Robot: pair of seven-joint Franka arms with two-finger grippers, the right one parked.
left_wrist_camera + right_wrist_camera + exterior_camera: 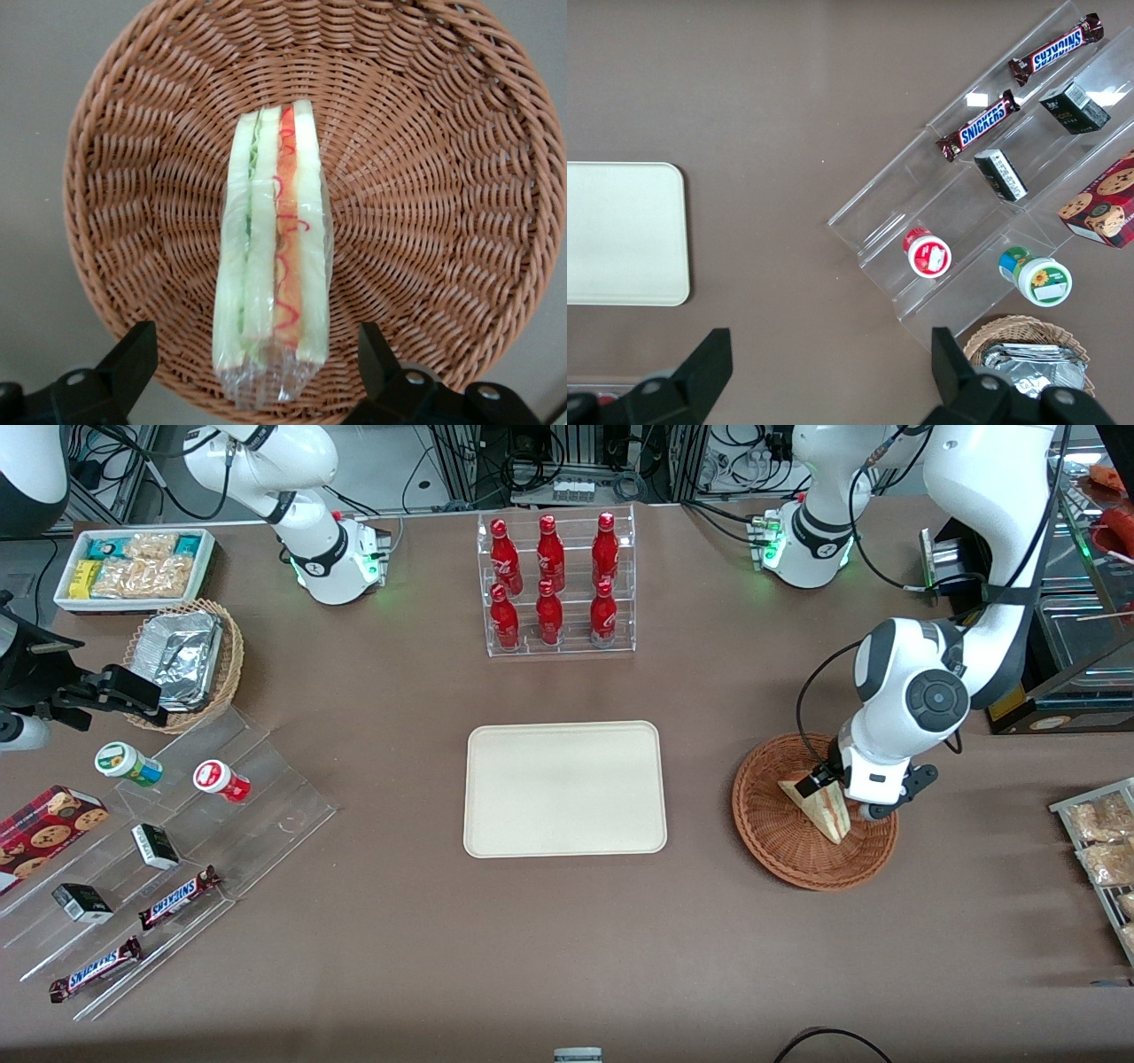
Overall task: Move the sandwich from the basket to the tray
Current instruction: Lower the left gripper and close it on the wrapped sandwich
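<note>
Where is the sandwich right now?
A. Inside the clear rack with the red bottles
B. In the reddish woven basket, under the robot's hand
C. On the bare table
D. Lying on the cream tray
B: the sandwich lies in the basket, with the open hand hovering over it, fingers apart on either side, while the tray holds nothing.

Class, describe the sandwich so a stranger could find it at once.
Find the round reddish-brown wicker basket toward the working arm's end of the table. In it lies a plastic-wrapped white-bread sandwich wedge, under the open pincer; red and green filling stripes mark it.
</note>
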